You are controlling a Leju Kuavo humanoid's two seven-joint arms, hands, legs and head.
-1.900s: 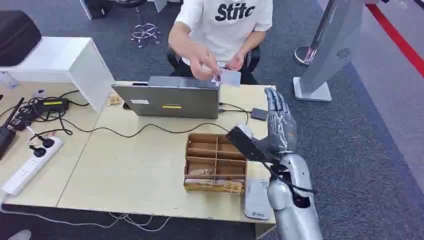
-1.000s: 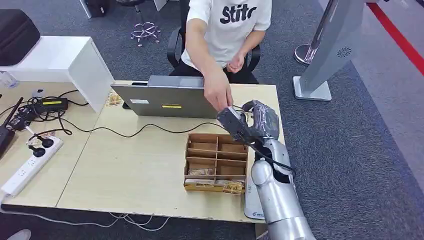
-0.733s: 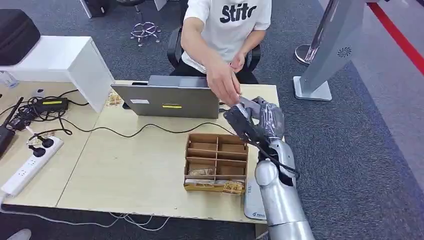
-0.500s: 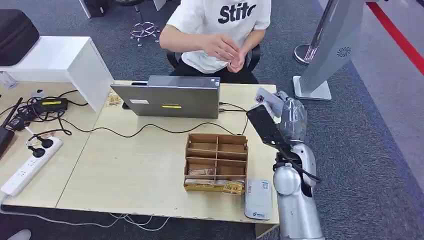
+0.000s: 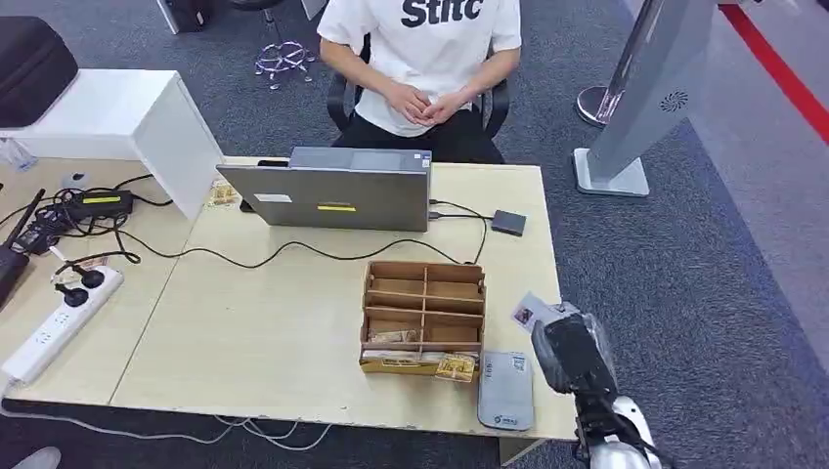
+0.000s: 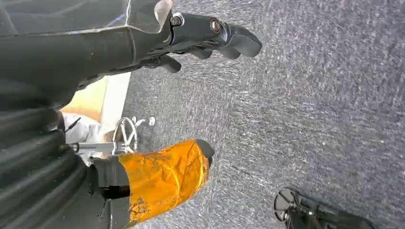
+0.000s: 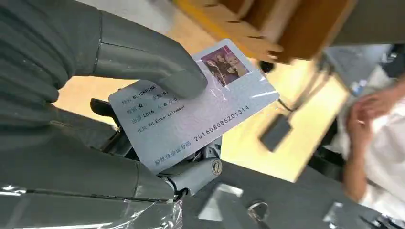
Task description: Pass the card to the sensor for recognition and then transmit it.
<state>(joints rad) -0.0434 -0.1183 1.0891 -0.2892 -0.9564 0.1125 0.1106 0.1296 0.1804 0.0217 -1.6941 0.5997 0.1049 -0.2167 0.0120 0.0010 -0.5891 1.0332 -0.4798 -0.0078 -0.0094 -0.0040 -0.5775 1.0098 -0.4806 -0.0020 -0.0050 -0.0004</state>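
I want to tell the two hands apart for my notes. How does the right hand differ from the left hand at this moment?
The right hand pinches the card under its thumb, while the left hand holds nothing, its fingers apart. The right hand is raised beside the table edge; the left hand hangs over grey carpet. Both have dark fingers.

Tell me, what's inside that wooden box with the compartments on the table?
The wooden box has several compartments. The far ones look empty; the near ones hold some small tan items, too small to identify. Its near wall hides the bottoms of the front row.
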